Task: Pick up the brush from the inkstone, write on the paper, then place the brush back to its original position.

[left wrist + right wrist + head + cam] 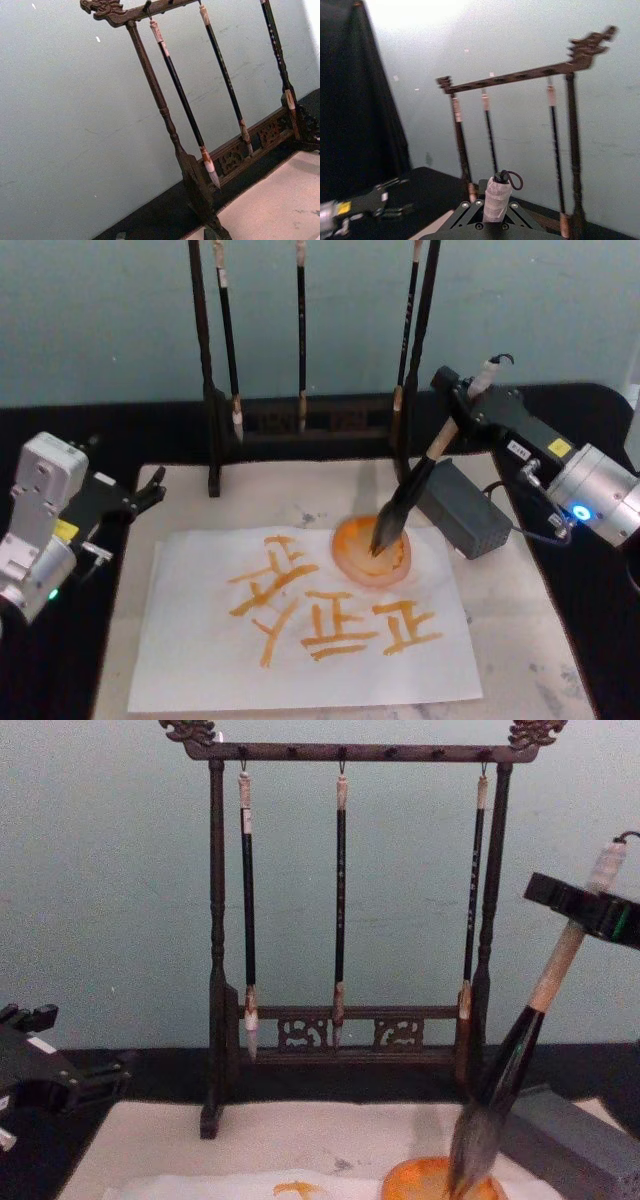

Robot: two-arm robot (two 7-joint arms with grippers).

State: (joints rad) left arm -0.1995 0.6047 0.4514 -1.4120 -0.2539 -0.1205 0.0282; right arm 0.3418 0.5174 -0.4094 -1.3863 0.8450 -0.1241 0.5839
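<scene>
The brush [413, 487] leans steeply, its pale handle and end loop [498, 196] rising through my right gripper [463, 406], which is shut on the handle. Its bushy tip rests in the round orange inkstone [350, 556] at the paper's far right corner. In the chest view the brush [521, 1042] slants down from the right gripper [588, 910] into the inkstone [412, 1183]. The white paper [190, 650] lies on the mat and carries several orange written characters. My left gripper [148, 491] hangs open off the mat's left edge, away from everything.
A dark wooden brush rack [340, 1030] with three thin hanging brushes [300, 335] stands at the back. A grey block [462, 510] lies just right of the inkstone, under my right arm. The cream mat [300, 490] covers the black table.
</scene>
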